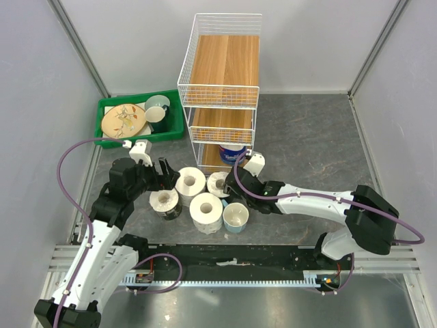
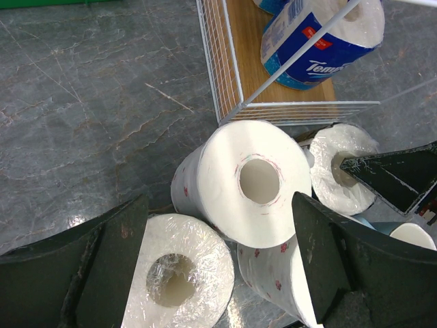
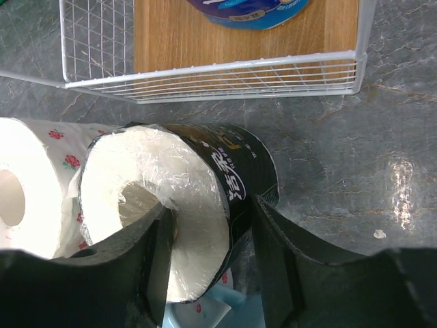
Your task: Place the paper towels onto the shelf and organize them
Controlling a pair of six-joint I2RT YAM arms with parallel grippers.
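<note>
Grey marbled table [image 1: 307,137], pale panels [image 1: 34,82] around, bears shelf [image 1: 225,61] and dark-wrapped roll [image 3: 235,171].

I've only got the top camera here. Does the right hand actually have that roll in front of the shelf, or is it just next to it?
Observer: Not yet. The right hand has one finger in the hollow core of the dark-wrapped roll, and the other is against the wrapper outside.
Operator: And the left hand?
Observer: The left hand is open, with a film-wrapped roll below, between its fingers.
Operator: Any room low on the shelf?
Observer: A blue-wrapped roll lies toward the back of the bottom board. In front of it, the wrist camera shows bare wood.
</note>
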